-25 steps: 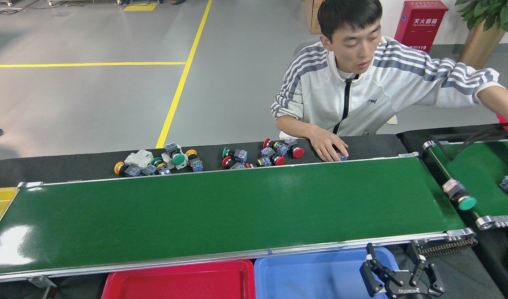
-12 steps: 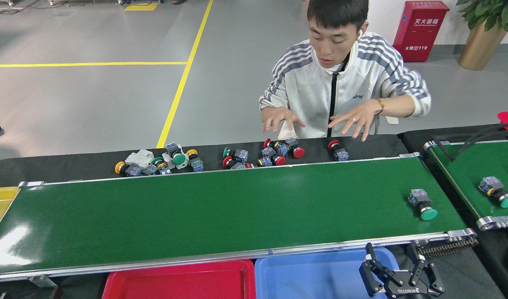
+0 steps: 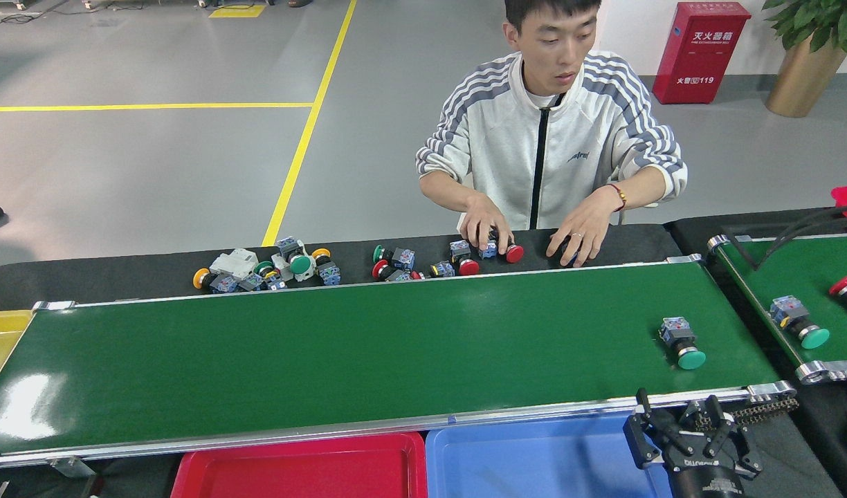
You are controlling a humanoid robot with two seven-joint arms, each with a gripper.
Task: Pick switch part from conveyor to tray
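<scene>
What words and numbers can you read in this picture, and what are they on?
"119", after small unclear marks: on the red cabinet, low on its front.
Chinese characters above it: too small to read surely.
Dark logo on the person's white jacket: blurred.
White lettering on the right gripper: upside down, unclear.

Open belt surrounds the switch part (image 3: 681, 342) (near conveyor (image 3: 368, 346) rail adjacent).
</scene>
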